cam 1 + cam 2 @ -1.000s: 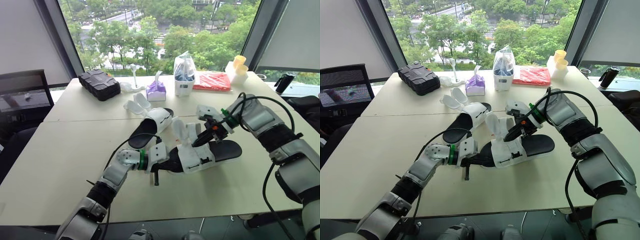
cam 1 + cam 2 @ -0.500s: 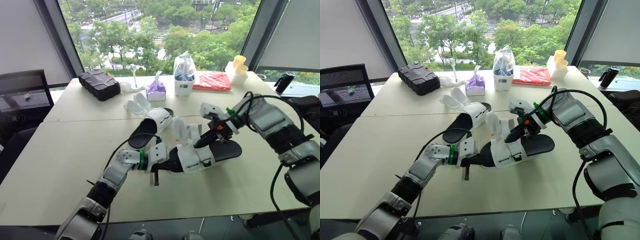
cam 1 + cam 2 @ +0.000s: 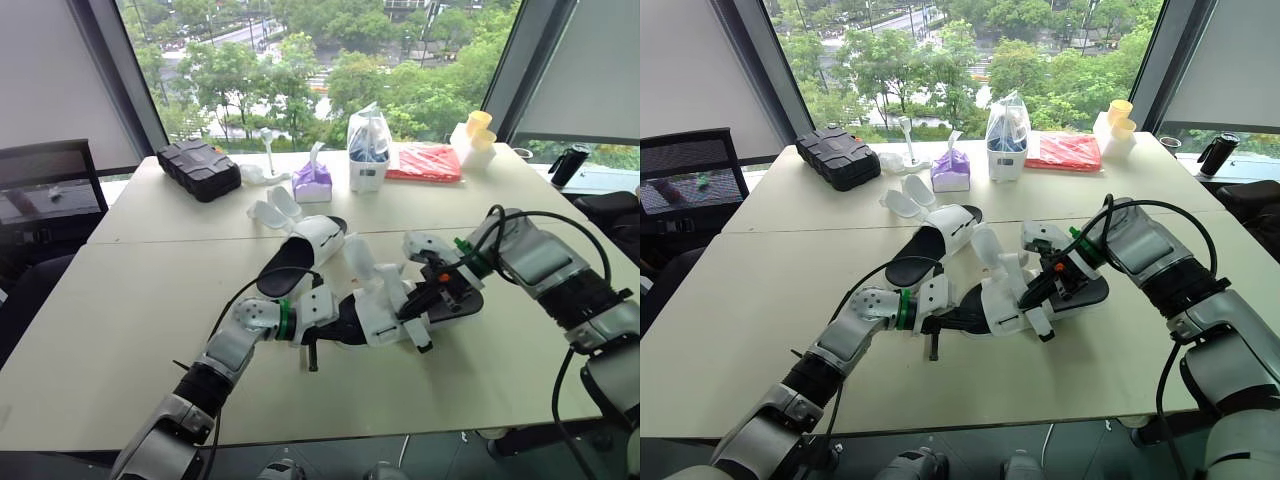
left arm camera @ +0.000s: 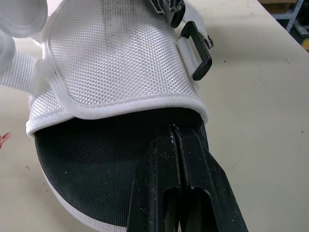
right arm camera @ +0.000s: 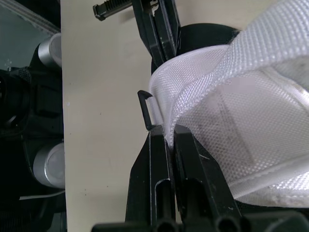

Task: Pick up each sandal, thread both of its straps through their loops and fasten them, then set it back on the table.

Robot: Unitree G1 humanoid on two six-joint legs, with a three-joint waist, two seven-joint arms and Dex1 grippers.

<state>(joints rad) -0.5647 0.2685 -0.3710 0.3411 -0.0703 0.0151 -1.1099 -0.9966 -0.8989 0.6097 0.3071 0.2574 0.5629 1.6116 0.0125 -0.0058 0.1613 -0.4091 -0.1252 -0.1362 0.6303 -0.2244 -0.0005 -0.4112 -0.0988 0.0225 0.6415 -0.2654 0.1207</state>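
1. The sandal [image 3: 378,318] is laid on the table [image 3: 130,300], near its front edge and between the two arms.
2. Its long axis is run across the table: the toe is pointed to the left, the heel to the right and slightly away.
3. The left gripper [image 4: 174,131] is set at the toe opening. Its fingers are pressed tight together, and their tips are laid on the black footbed, right at the edge of the white upper. Whether anything is pinched there cannot be told.
4. The right gripper [image 5: 170,135] is closed to a narrow gap, and the edge of a white mesh strap [image 5: 227,82] is pinched between its fingers, over the middle of the sandal.
5. A black loop [image 4: 197,54] is seen on the side of the upper.
6. The second sandal [image 3: 300,252] is laid just behind, on a slant, with its toe pointed away and to the right.
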